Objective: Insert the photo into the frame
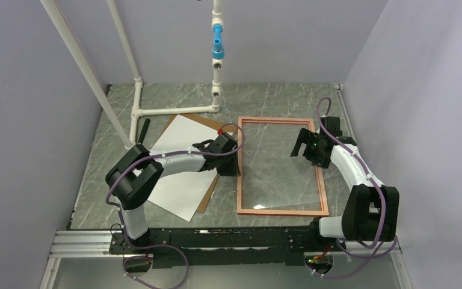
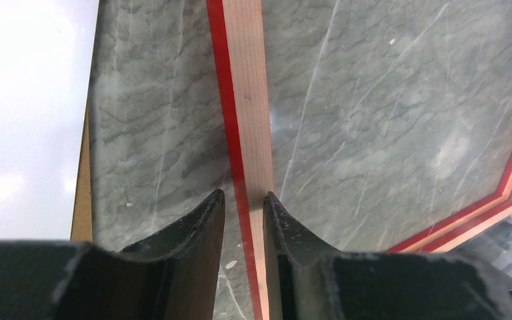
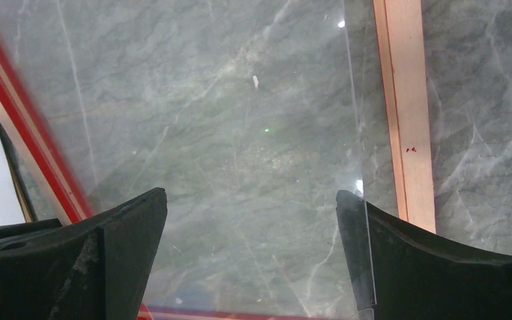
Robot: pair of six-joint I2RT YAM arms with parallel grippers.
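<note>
The frame lies flat right of the table's middle, pale wood face up, with a clear pane inside it. My left gripper is shut on the frame's left bar, one finger on each side, in the left wrist view. The photo, white face up, rests on a brown backing board left of the frame. My right gripper is wide open, holding up the pane's right side. Its right finger sits at the pane's edge, beside the frame's right bar.
A white pipe stand with a blue fitting rises at the back left. Grey walls close in both sides. The photo's white edge and the board's edge lie just left of my left fingers.
</note>
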